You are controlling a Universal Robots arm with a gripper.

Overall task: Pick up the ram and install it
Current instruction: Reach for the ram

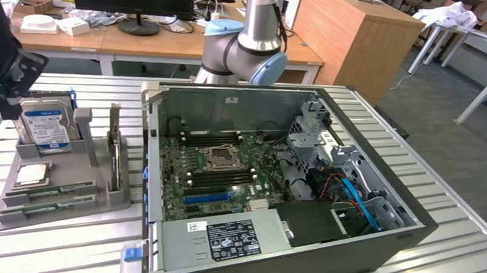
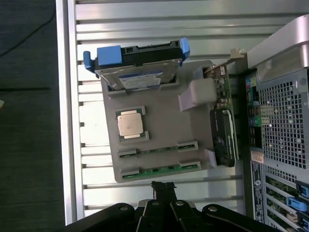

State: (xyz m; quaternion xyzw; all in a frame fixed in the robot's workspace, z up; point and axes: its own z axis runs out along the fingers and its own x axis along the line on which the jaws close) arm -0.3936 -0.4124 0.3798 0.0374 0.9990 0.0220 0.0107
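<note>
Two green ram sticks [image 1: 47,192] [image 1: 43,208] lie side by side in slots at the near end of a grey holder tray [image 1: 108,199]. In the wrist view, the same rams [image 2: 159,149] [image 2: 161,170] lie just beyond my fingertips. My gripper [image 1: 7,102] hangs above the tray at the exterior view's left, apart from the parts below. Its dark fingers [image 2: 163,188] are shut together with nothing between them. The open computer case [image 1: 392,222] stands to the exterior view's right of the tray, with dark ram slots [image 1: 215,137] beside the processor socket [image 1: 225,156].
The tray also holds an upright hard drive [image 1: 47,125] with a blue-white label, a square silvery processor [image 1: 33,174] and an upright expansion card [image 1: 114,150]. The arm's base [image 1: 244,48] stands behind the case. Everything rests on a slatted metal table [image 1: 61,252].
</note>
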